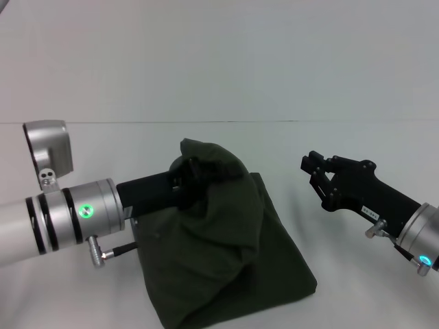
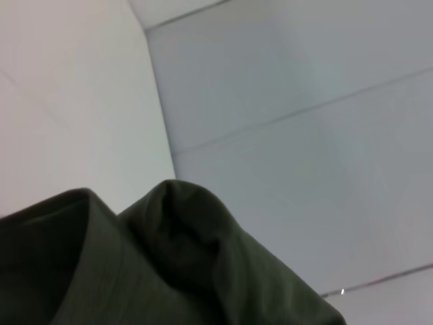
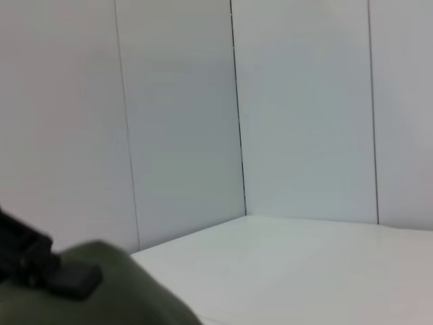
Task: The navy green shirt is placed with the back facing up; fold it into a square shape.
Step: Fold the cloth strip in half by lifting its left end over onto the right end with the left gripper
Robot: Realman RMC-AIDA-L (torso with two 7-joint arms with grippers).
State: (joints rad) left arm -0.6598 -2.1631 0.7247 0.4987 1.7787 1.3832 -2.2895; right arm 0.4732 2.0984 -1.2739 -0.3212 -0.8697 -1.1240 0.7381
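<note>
Left hand [image 1: 195,179] grasps a lifted bunch of the shirt [image 1: 226,267]; right hand [image 1: 312,166] hovers apart, fingers released.

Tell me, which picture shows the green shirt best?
The head view: it shows the whole green shirt, partly folded on the white table, with the left gripper lifting a bunch of it and the right gripper off to the side. The left wrist view shows only draped folds, the right wrist view just a corner.
</note>
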